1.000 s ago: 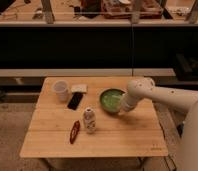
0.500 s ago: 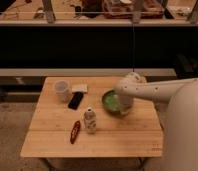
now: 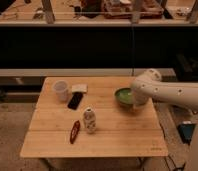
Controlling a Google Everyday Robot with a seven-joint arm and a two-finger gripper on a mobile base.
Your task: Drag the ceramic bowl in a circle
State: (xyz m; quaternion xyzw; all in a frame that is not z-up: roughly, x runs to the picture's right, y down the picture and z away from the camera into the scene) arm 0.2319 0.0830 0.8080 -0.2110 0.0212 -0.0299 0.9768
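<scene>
I see the ceramic bowl (image 3: 124, 96) near the table's (image 3: 112, 132) right edge, toward the back. My gripper (image 3: 138, 101) sits at its right rim; bare wood lies in front.

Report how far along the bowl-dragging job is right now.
Done: the arm has reached the ceramic bowl on the right side of the wooden table. In hand: the gripper sits at the bowl's right rim, apparently in contact with it; its grip is hidden by the arm. Left: how much of the circle is traced cannot be judged from this view, so treat it as unfinished.
</scene>
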